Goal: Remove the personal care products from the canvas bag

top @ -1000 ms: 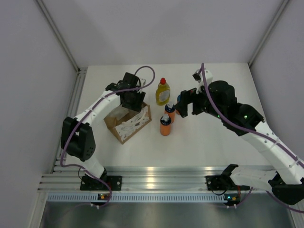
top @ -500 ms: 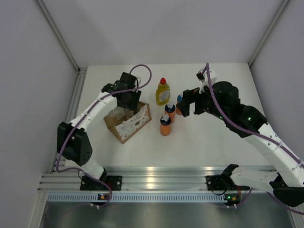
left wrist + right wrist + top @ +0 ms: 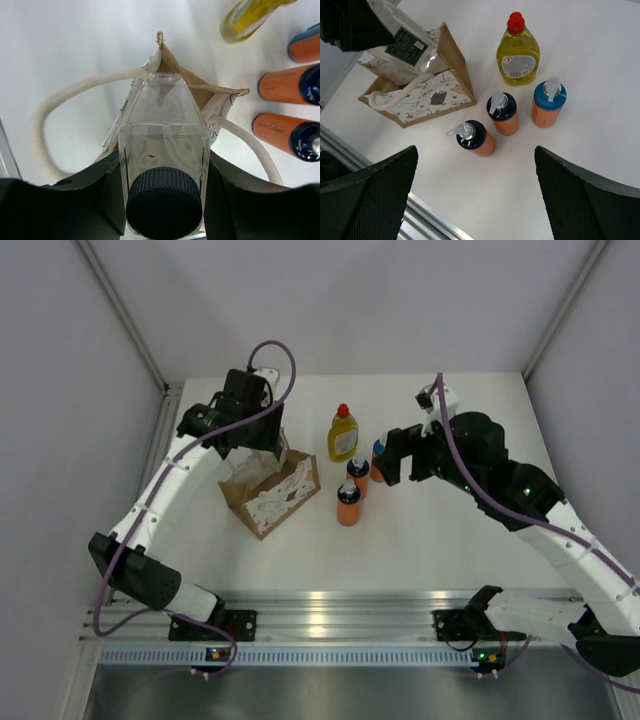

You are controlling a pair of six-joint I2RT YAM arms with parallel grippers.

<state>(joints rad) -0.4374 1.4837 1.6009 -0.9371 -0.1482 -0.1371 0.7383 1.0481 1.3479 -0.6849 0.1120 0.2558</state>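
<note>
Pale bottle (image 3: 164, 130) higher over canvas bag (image 3: 272, 502)

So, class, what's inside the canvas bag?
The pale bottle, held by the left gripper, has its base in the mouth of the canvas bag; it hides the floor.

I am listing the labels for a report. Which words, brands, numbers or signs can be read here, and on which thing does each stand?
No text is clear enough to quote.
On the orange bottles: one cursive line, too blurred.
On the yellow bottle: white label with a small diamond sign, words too small.
On the clear bottle: dark label, print too small.
On the bag: drawings only.
</note>
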